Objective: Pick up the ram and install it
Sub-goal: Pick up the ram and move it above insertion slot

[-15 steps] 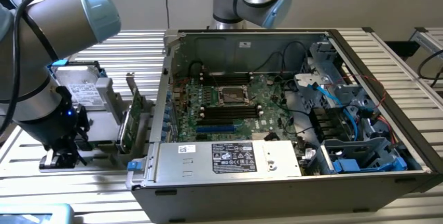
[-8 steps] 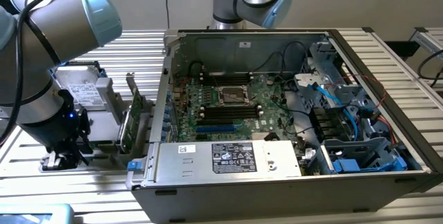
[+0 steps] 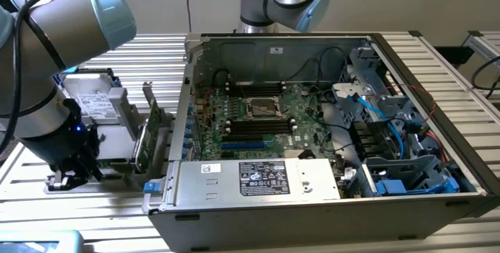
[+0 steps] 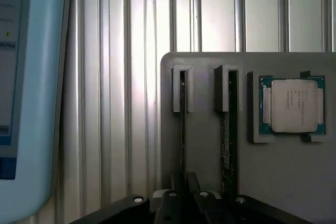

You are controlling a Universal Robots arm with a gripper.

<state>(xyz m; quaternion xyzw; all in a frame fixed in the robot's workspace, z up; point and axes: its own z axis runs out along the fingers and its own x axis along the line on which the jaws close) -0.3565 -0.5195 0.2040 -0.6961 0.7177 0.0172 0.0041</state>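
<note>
Over the gray holder (image 4: pixel 294 182), gripper (image 4: pixel 184 184) at the ram (image 4: pixel 182 129) standing in the edge-side slot, grip impossible to tell, second stick (image 4: pixel 227 145) filling the next slot, processor (image 4: pixel 293 104) lying in its recess.

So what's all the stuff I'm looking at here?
computer case: one, grey, open, middle of the table
motherboard: one, green, inside the case
power supply: one, silver, labelled, at the case's near side
cables: several, blue, inside the case, exterior view's right
holder: one, grey, beside the case, exterior view's left
ram: at least one, green, on edge in a holder slot
processor chip: one, silver, in a holder recess
table: one, silver, slatted, under everything
arms: two, grey and pale blue, one over the holder, one behind the case
gripper: one, black, low over the holder's slots
</note>
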